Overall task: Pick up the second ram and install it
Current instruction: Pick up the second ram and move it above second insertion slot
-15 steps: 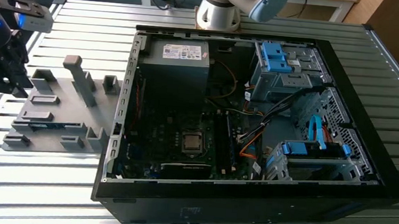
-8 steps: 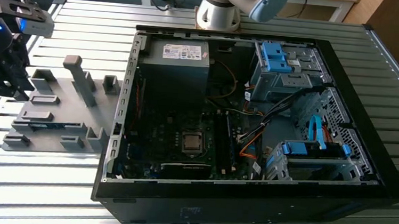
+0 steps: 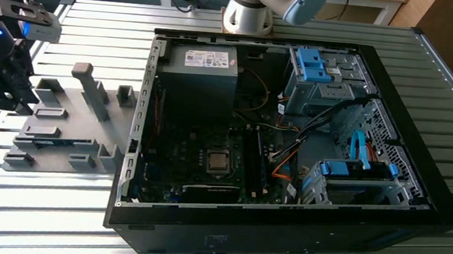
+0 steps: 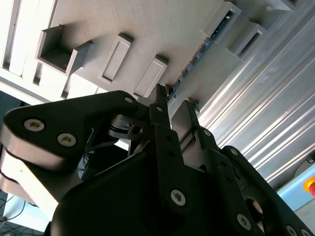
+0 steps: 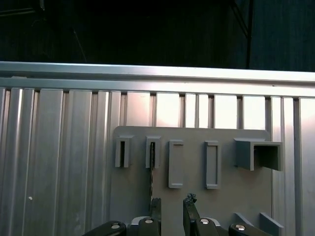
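My jaws are part-open, holding nothing. The thin blue-green circuit-board ram stick (image 5: 151, 164) sits in the grey slotted plastic tray (image 5: 226, 206), lengthwise straight ahead, just beside the gap.

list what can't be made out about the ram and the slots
- Second ram: edge-on in the first wrist view; chips and label hidden.
- Its near end: behind the gripper; contact with the jaws unclear.
- Memory slots in the computer case: too dark in the exterior view to tell.
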Tool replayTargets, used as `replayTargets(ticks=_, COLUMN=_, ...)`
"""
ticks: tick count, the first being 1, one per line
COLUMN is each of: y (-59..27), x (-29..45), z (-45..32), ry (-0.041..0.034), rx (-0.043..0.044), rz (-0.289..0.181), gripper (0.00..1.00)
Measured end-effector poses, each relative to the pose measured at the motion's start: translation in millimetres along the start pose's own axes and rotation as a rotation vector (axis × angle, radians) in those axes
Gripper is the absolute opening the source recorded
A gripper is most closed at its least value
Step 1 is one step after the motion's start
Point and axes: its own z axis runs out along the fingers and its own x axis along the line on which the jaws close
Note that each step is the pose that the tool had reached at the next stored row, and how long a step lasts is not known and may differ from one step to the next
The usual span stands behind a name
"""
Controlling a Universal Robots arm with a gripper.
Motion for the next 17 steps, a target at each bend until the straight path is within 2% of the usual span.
replayTargets(ticks=1, y=0.0, x=1.9, z=0.8, ry=0.0002, rx=-0.0002, rz=0.000, gripper=0.32)
replayTargets(ticks=2, y=-0.1, x=4.6, z=6.1, ry=0.0002, rx=-0.0003, rz=-0.004, gripper=0.32)
replayTargets(ticks=6, y=-0.3, x=5.5, z=11.8, ry=0.0003, rx=-0.0004, rz=-0.005, gripper=0.32)
replayTargets(ticks=12, y=-0.6, x=5.7, z=12.4, ry=0.0003, rx=-0.0003, rz=-0.005, gripper=0.32)
replayTargets(ticks=17, y=-1.9, x=6.0, z=16.6, ry=0.0002, rx=-0.0003, rz=-0.005, gripper=0.32)
